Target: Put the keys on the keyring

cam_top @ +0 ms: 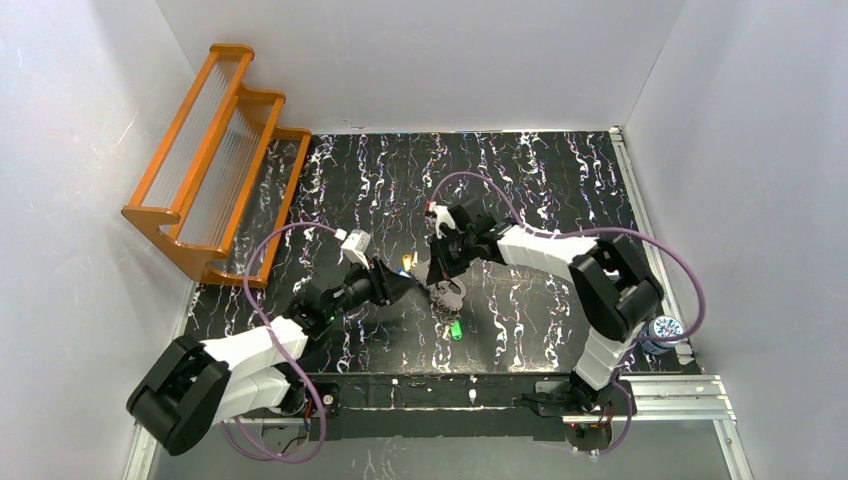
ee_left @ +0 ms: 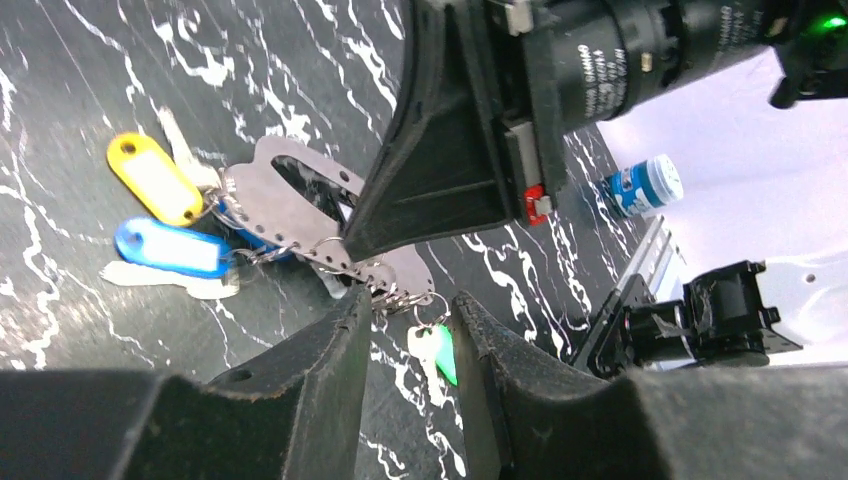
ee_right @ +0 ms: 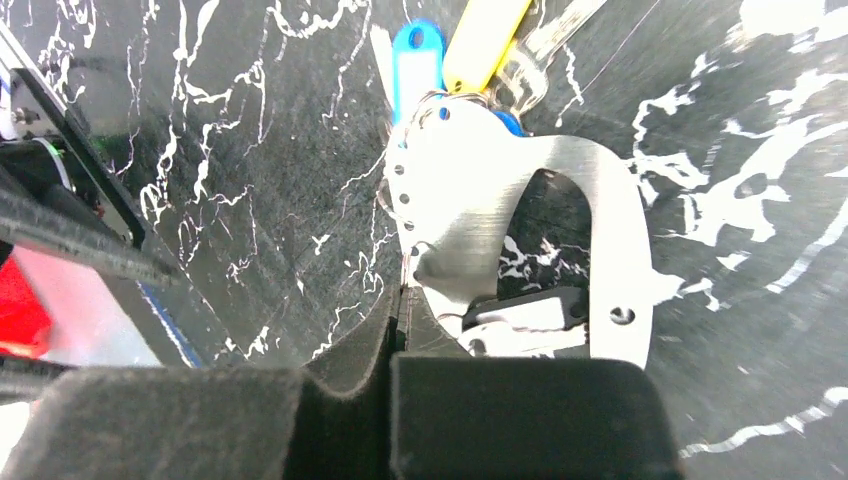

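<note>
View from above: pinching the keyring (cam_top: 447, 295) mid-table with the right gripper (cam_top: 441, 283), jaws clenched on its metal plate. Hovering the left gripper (cam_top: 412, 281) just beside it, on its left. Showing the green key (cam_top: 455, 330) lying on the black marbled table (cam_top: 560, 180) just below the keyring.

Left wrist: standing released, jaws apart and grasping nothing, with the green key (ee_left: 440, 352) and small rings showing through the gap. Showing the yellow key (ee_left: 155, 178) and blue key (ee_left: 170, 248) lying at the keyring's (ee_left: 285, 200) far end.

Right wrist: squeezing the keyring's (ee_right: 480, 210) edge between closed fingers (ee_right: 520, 410).
</note>
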You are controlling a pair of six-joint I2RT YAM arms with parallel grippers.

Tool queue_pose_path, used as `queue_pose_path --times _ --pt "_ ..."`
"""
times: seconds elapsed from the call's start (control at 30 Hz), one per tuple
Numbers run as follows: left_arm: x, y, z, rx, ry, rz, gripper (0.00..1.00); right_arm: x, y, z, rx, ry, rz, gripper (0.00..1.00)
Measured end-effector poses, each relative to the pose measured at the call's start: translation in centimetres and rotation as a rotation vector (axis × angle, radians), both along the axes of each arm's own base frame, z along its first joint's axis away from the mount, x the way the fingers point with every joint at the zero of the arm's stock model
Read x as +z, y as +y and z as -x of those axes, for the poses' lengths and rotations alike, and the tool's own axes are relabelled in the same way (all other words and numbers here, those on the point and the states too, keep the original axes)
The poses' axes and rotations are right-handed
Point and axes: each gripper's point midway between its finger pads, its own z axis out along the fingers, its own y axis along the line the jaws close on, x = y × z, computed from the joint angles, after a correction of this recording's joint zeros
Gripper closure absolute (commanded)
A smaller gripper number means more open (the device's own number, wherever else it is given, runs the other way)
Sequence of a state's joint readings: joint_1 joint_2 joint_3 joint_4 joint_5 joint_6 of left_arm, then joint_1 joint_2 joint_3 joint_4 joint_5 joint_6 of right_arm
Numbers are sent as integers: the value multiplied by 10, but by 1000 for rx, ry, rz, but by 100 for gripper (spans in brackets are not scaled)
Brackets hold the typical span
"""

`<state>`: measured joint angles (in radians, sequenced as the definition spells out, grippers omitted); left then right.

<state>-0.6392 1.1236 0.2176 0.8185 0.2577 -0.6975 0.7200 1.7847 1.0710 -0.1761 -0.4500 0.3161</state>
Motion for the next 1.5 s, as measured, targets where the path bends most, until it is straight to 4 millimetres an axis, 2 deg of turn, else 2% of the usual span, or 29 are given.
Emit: queue_pose_path --times 0.23,0.4,0.5,0.57,0.67,0.8,1.0,1.1,1.33,1.5 --pt "29 10 -14 31 -98 -130 63 62 -11 -19 4 -266 -31 99" --pt "34 21 -17 39 -133 -233 61 104 -16 -28 7 -432 -79 99" --pt "32 26 -16 35 -148 -276 61 115 -15 -30 23 -480 -101 99" --pt "32 28 -14 30 -162 -294 61 115 -14 -29 41 -494 -110 99" --pt "37 31 -13 24 -193 -306 60 106 -15 -25 72 -502 -115 99" --pt "53 34 -11 24 -263 -298 58 90 -22 -11 123 -515 -120 99" --pt "83 36 -8 33 -371 -246 58 97 -23 -1 194 -614 -193 99" --pt "80 33 -8 29 -367 -232 59 96 -21 2 221 -642 -220 99" --pt "54 18 -2 -31 -296 -169 60 90 -20 10 265 -645 -248 99" --pt "64 20 -8 21 -305 -120 59 97 -17 15 309 -672 -287 99"
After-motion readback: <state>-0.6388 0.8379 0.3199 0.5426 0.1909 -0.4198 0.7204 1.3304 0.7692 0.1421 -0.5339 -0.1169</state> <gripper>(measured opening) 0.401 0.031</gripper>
